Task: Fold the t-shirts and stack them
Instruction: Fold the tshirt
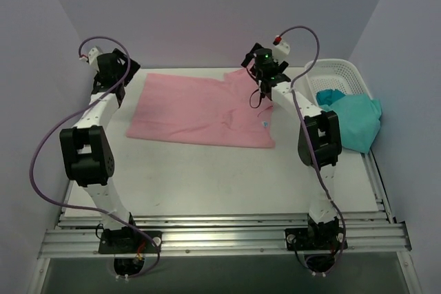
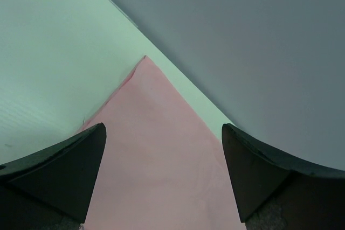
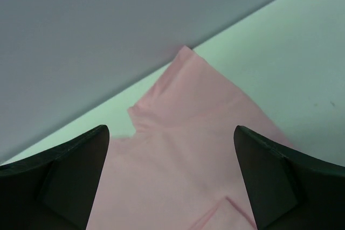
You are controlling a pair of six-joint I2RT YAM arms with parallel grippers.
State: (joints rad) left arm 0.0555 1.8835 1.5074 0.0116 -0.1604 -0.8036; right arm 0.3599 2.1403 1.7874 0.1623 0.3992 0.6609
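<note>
Lying spread on the counter [image 1: 227, 177], pink t-shirt [image 1: 200, 111], left gripper [image 2: 163, 133] held wide open and empty, right gripper [image 3: 171, 133] likewise.

- The flat cloth t-shirt [image 1: 200, 109] is coloured plain light pink.
- The crumpled cloth t-shirt [image 1: 358, 122] is coloured teal-green.
- The plastic lattice basket [image 1: 332, 67] is coloured white.

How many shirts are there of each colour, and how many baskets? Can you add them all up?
Pink t-shirt: 1
Teal-green t-shirt: 1 (it looks like one crumpled heap)
White basket: 1
Total: 3
</note>
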